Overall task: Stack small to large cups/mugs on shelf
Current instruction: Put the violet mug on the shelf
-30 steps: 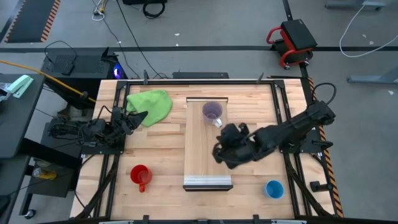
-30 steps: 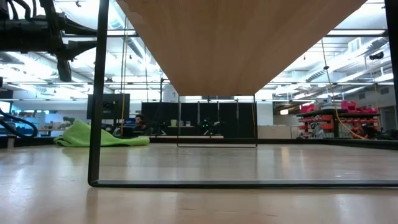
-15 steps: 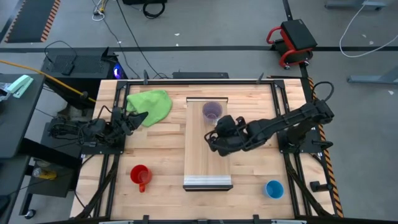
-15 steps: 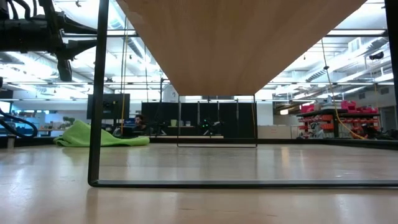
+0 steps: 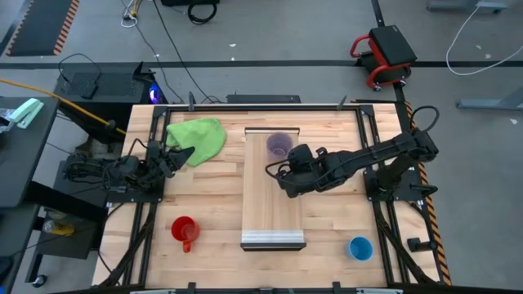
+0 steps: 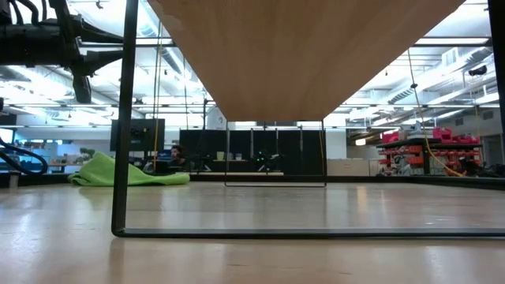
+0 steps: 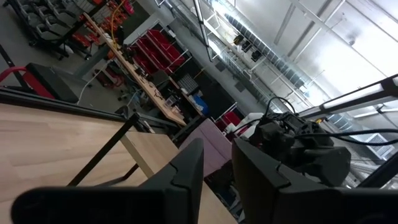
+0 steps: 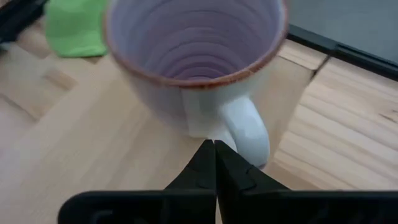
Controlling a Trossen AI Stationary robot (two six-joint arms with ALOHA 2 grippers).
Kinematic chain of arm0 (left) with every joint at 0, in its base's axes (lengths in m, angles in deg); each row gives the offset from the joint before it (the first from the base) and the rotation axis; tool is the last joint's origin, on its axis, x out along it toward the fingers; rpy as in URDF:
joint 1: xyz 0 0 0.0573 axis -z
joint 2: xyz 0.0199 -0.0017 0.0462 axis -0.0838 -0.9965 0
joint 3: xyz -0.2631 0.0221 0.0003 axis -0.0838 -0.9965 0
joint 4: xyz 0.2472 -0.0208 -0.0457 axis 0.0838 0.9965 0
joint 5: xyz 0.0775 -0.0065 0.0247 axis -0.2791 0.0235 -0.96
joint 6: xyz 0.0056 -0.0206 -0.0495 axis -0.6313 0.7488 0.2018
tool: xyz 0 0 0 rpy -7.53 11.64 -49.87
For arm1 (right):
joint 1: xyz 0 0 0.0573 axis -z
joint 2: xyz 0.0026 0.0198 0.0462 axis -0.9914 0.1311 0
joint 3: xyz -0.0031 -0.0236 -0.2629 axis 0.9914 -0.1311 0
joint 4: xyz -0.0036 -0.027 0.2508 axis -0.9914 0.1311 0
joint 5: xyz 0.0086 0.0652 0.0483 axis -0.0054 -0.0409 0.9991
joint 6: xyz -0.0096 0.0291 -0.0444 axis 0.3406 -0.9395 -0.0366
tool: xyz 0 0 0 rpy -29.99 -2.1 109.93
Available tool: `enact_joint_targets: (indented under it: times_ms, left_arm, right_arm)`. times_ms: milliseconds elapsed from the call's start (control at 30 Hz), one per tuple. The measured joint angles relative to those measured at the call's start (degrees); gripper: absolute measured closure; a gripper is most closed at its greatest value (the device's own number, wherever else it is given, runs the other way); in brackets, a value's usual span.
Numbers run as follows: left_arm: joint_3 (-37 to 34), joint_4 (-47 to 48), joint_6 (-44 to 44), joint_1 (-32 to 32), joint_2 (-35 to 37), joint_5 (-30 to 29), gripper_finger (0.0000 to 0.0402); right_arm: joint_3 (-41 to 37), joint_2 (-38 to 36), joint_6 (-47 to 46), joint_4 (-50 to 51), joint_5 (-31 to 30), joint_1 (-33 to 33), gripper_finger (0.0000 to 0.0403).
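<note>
The purple mug with a pale handle [image 5: 279, 146] stands upright at the far end of the long light-wood shelf board [image 5: 272, 214]; the right gripper [image 5: 278, 169] sits just beside its handle, fingers pressed together and holding nothing. The step in hand looks like taking this mug (the jaws must first part to grasp it). The left gripper [image 5: 185, 153] waits, part open and empty, by the green cloth [image 5: 198, 136].

Purple mug [image 5: 279, 147]: upright, handle toward the near end, on the far end of the shelf [image 5: 274, 200]. Red mug [image 5: 184, 229]: upright, left of shelf. Blue cup [image 5: 359, 247]: upright, right of shelf's grey-strip end.
</note>
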Motion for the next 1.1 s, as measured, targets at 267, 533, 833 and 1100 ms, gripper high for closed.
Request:
enact_joint_targets:
  times_ms: [267,533,833,1100]
  left_arm:
    - [0.0,0.0,0.0,0.0,0.0,0.0,0.0307]
    - [0.0,0.0,0.0,0.0,0.0,0.0,0.0311]
    - [0.0,0.0,-0.1,0.0,0.0,0.0,0.0306]
    - [0.0,0.0,0.0,0.0,0.0,0.0,0.0312]
  right_arm:
    - [0.0,0.0,1.3,1.3,0.0,3.2,0.0403]
    - [0.0,0.0,4.0,1.2,0.3,5.8,0.0403]
    - [0.0,0.0,10.5,-2.3,2.5,8.5,0.0403]
    - [0.0,0.0,13.0,-4.0,3.7,9.3,0.0403]
